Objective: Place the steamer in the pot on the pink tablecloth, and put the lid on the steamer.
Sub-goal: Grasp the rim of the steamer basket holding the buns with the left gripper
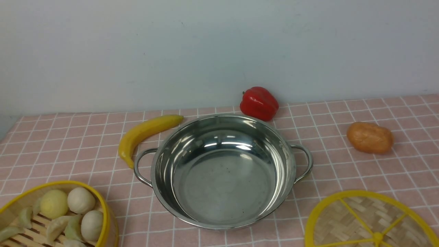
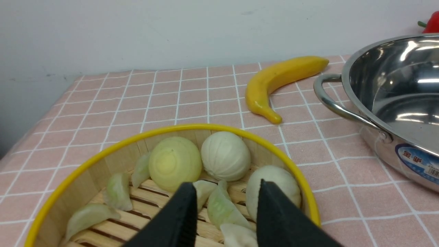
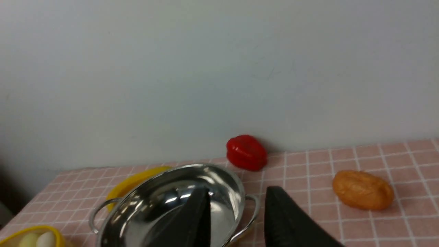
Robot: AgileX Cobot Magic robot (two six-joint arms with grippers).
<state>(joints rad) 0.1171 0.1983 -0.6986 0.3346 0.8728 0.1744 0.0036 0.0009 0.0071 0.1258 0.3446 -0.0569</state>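
You have the stainless-steel pot [image 1: 223,171] in the middle of the pink tablecloth [image 1: 68,137], its bare shiny floor showing and its two wire handles pointing left and right. The steamer [image 1: 58,183] stands on the cloth at the near left, apart from the pot and cut off by the edge of the front view. Inside it you can see pale buns [image 1: 81,200] and greenish dumplings [image 1: 56,228] on the slatted floor. The lid [image 1: 360,212] lies flat on the cloth at the near right, apart from the pot, knob up. Your left gripper [image 2: 226,185] hovers over the steamer's near side with its two black fingers spread and nothing between them; whether they touch the basket you cannot tell from the left wrist view. Your right gripper [image 3: 237,190] is spread and empty too, held on the near side of the pot. Beyond the pot a yellow banana [image 1: 144,132] lies by the left handle, a red bell pepper [image 1: 259,103] sits near the wall just behind the rim, and a brown potato [image 1: 369,138] rests well off to the right
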